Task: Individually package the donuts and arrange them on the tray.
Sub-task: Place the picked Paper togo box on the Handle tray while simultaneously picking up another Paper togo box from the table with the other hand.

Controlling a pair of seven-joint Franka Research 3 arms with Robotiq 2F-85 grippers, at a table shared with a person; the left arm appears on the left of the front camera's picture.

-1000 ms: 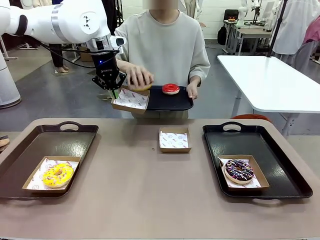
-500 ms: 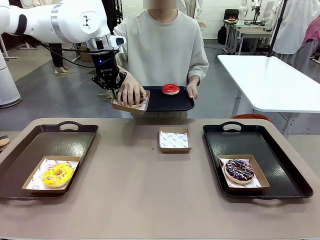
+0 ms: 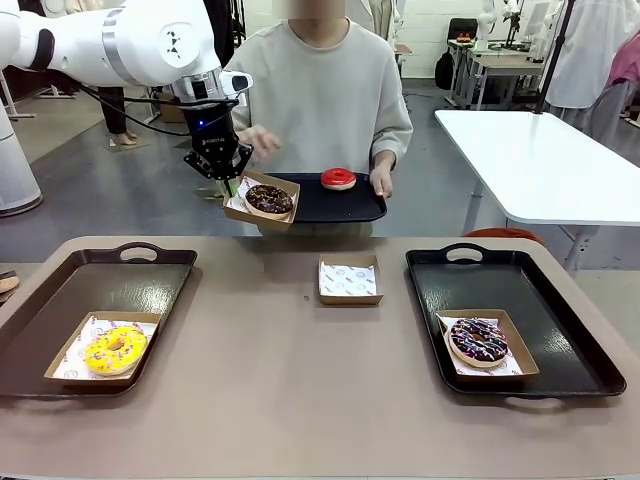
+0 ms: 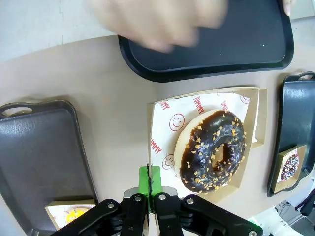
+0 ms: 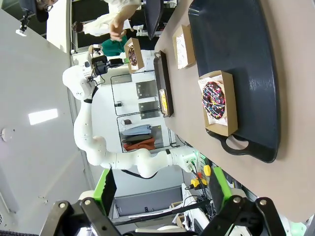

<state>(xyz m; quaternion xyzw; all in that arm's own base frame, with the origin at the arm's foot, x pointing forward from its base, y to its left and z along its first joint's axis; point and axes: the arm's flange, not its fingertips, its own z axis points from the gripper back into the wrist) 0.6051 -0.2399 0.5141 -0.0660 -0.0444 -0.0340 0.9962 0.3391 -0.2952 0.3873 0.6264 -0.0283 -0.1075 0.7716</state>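
So, front view, left to right. The left tray (image 3: 110,290) sits at 9 o'clock on the table (image 3: 300,380). In its near half is the left box (image 3: 70,362), brown cardboard with a printed paper liner, and the yellow-iced donut (image 3: 115,350) lies in it.

Up at 11 o'clock, in the air past the table's far edge, the left gripper (image 3: 229,185) points down. It's clamped shut on the rim of the held box (image 3: 250,219), with the green pads pinching cardboard and liner together. The chocolate donut (image 3: 269,200) lies flat in that box. The left wrist view shows dark glaze with light crumbs on top, and the donut is clear of the pads. The person's free hand (image 3: 258,140) is a blur just above and behind the box, touching neither box nor donut.

At 12 o'clock the person holds up a small tray (image 3: 330,205) by its right end with the other hand (image 3: 381,181). The red donut (image 3: 338,178) sits on it toward the far edge. The held box is just beside that tray's left end.

In the middle of the table is the empty box (image 3: 350,280), paper-lined.

At 3 o'clock is the right tray (image 3: 560,320), with the right box (image 3: 520,352) in its near half. The sprinkled donut (image 3: 478,342) lies inside it.

The right gripper (image 5: 161,189), seen in its own wrist view, hangs well apart from the right tray with its jaws spread wide.
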